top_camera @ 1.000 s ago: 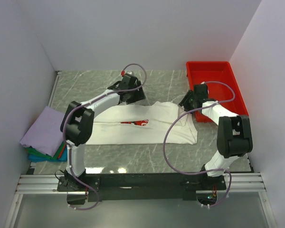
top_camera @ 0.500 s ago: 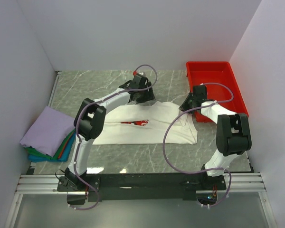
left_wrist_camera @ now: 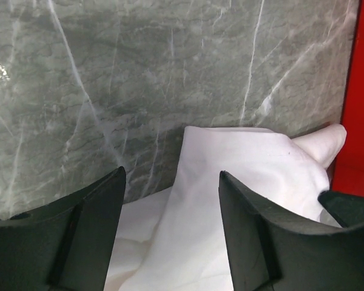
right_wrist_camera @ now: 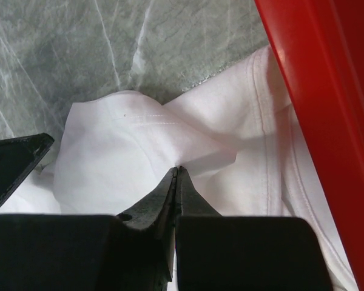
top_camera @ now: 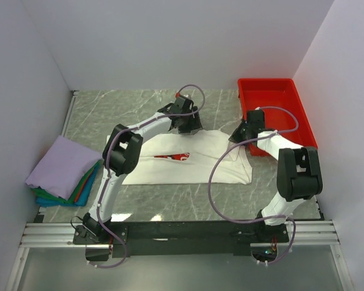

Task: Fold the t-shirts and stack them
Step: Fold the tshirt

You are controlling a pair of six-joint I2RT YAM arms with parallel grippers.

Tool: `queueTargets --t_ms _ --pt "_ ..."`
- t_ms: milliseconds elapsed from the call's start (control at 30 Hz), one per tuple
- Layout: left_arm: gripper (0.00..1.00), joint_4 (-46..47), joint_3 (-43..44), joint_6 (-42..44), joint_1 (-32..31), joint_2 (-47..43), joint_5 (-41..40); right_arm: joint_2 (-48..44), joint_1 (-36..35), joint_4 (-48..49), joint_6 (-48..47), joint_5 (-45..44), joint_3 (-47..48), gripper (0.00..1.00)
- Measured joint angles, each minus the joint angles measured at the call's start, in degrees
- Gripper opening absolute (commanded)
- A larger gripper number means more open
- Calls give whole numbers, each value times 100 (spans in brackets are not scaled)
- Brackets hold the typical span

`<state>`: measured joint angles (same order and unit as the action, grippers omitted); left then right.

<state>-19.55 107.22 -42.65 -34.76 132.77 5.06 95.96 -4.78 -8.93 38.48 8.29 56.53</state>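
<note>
White t-shirt point(top_camera: 182, 159) spread mostly flat at the middle of the grey marble counter point(top_camera: 127, 109), lower part folded up into a wide band, red print point(top_camera: 175, 156) just peeking out at the fold line. Right end of the shirt bunched and rumpled, lying just beside the near left corner of a red tray point(top_camera: 273, 103).

Off to the left, well apart from the white shirt, a folded stack against the left wall: lavender t-shirt point(top_camera: 62, 163) on top, green and blue cloth edges point(top_camera: 48, 199) showing underneath.

Left arm point(top_camera: 124, 151) reaching across the shirt to its far edge, near the middle. Left jaws spread wide, nothing between them. Through the gap, from the left wrist camera: bare counter point(left_wrist_camera: 109, 73) beyond, and a raised, folded corner of white cloth point(left_wrist_camera: 230, 200) below and to the right, with the red tray wall point(left_wrist_camera: 361, 91) along the right side.

Right arm point(top_camera: 297, 173) bent inward from the right, wrist low over the bunched right end of the shirt. Right jaws pressed together, pinching a small raised fold of the white cloth point(right_wrist_camera: 121, 157) at their tips. Sleeve seam stitching visible on the cloth to the right of the tips, close against the slanting red tray wall point(right_wrist_camera: 315, 91). Grey counter point(right_wrist_camera: 79, 48) beyond the cloth.

Plain pale walls on three sides of the counter.
</note>
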Motion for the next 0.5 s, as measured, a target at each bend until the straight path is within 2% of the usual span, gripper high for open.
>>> queueTargets --t_ms 500 --pt "70 133 15 -11 -33 35 334 -994 -391 232 0 0 -407 0"
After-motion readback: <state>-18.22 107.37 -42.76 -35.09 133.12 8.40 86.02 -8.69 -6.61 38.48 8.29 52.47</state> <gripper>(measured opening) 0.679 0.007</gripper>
